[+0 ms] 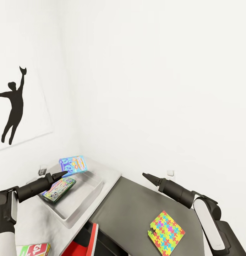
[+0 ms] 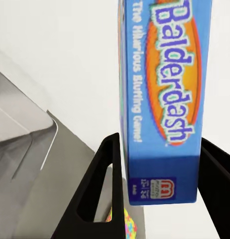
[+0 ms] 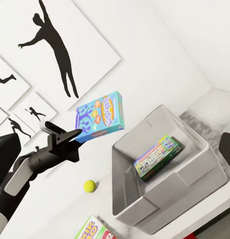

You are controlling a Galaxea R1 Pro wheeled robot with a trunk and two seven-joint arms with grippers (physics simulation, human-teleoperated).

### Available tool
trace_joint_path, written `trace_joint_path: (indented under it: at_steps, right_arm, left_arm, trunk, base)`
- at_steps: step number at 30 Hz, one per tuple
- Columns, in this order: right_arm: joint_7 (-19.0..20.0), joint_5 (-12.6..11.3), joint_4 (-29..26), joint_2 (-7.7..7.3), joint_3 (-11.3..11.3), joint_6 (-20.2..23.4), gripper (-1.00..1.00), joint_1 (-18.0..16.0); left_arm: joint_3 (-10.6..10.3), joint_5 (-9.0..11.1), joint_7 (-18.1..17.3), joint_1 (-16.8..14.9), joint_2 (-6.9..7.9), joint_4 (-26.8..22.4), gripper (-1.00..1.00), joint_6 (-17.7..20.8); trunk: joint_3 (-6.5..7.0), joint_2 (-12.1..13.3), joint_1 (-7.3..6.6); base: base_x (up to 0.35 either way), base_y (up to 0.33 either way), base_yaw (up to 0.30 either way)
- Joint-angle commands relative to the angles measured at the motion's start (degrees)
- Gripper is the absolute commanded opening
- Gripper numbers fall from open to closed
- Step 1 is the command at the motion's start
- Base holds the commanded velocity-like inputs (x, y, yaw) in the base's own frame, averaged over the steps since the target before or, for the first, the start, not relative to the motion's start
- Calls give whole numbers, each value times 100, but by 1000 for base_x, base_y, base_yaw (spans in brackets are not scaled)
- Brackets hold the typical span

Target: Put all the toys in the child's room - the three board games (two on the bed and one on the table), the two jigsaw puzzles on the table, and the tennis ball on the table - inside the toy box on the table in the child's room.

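The blue board game (image 1: 72, 165), a box lettered Balderdash, hangs in the air above the far end of the toy box (image 1: 88, 195), clear of its walls. The left gripper (image 1: 62, 174) has it by one short end: in the left wrist view the box (image 2: 162, 99) sits between the two black fingers (image 2: 97, 191), which are spread to the box's thickness; one presses its side, while a thin gap shows at the other. From the right wrist view the box (image 3: 101, 116) juts out level from the fingers, printed lid facing the camera.

Inside the toy box (image 3: 194, 172) another board game (image 1: 59, 189) with a multicoloured lid lies flat on the floor of the bin (image 3: 158, 157). The toy box stands on the light-grey counter (image 1: 110, 173) in the corner of the room. The tennis ball (image 3: 89, 186) rests on that counter just beside the bin's outer wall, and a yellow, red and green board game (image 1: 34, 250) lies near the counter's front end, well apart from the ball.

On the lower dark-grey counter (image 1: 137, 206) a jigsaw puzzle (image 1: 167, 230) lies flat. The right gripper (image 1: 145, 175) hovers above this dark surface, holding nothing; its fingers are spread wide open.

A sports silhouette picture (image 1: 14, 106) hangs on the left wall.
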Motion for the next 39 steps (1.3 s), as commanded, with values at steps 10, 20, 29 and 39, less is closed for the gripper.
trace_joint_path:
  at_steps: [10,20,29,39]
  right_arm:
    - [5,-20,1,0,-5,35,100,-2]
    - [7,-20,3,0,-5,35,100,-2]
    - [13,-20,2,0,-11,35,100,-2]
    - [14,-21,9,-9,-14,35,100,-2]
  left_arm:
    - [210,-511,26,10,-65,-4,-100,51]
    - [640,-1451,37,10,-260,4,-100,51]
    - [731,-1962,37,-4,-575,15,-100,51]
    - [741,-1989,43,-20,-704,99,-100,51]
  trunk:
    - [-2,-4,2]
    - [-2,-4,2]
    - [-2,-4,2]
    - [-2,-4,2]
  base:
    - [0,0,0]
    - [0,0,0]
    - [0,0,0]
    - [0,0,0]
